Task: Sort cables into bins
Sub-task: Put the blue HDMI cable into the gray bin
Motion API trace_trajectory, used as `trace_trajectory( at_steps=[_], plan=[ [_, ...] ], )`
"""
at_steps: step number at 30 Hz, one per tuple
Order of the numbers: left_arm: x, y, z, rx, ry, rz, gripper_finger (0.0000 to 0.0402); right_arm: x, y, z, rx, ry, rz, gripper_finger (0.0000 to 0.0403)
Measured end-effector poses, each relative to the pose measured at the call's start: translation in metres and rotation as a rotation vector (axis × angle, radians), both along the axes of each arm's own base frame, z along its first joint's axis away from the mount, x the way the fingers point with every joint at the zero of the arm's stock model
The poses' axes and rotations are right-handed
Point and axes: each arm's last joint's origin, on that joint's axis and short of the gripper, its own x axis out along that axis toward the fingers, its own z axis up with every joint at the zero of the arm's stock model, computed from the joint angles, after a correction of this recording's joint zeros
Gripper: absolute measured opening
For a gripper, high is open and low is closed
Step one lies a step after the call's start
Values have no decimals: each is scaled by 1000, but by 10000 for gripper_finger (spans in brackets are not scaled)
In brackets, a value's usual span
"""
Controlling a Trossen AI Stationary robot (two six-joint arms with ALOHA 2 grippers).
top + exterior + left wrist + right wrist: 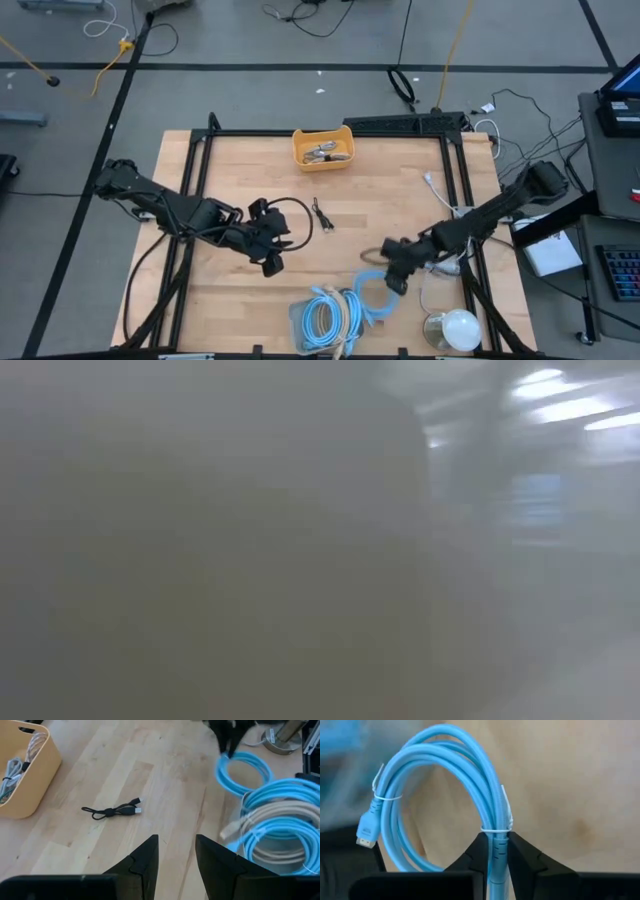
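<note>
Grey haze filling the low view, bright ceiling lights (560, 395) upper right

Short cable (321, 213) lies on table (400, 190) between both bins (323, 147).

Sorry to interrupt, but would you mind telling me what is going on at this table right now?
The robot is sorting cables into bins. The right tool is shut on a coiled light-blue cable, beside the grey bin already holding blue and beige coils. The left tool hovers open over the table's middle. A short black cable lies loose on the wood, and the orange bin holds thin cables.
</note>
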Motion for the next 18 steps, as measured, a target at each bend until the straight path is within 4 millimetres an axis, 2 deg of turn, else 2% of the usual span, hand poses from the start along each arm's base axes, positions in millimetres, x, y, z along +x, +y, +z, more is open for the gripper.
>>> trace_trajectory(
  at_steps=[5, 11, 14, 18],
  plan=[
    [0, 0, 0, 4, -8, 6, 131, -9, -28, 37, -64, -66, -183, 36],
    [1, 0, 1, 1, -15, 16, 131, -27, -57, 81, -183, 7, -294, 36],
    [2, -1, 2, -7, -30, 18, 131, -22, -60, 110, -152, -47, -316, 36],
    [3, -1, 3, -11, -46, 15, 131, -3, -48, 151, -58, -126, -254, 36]
  ],
)
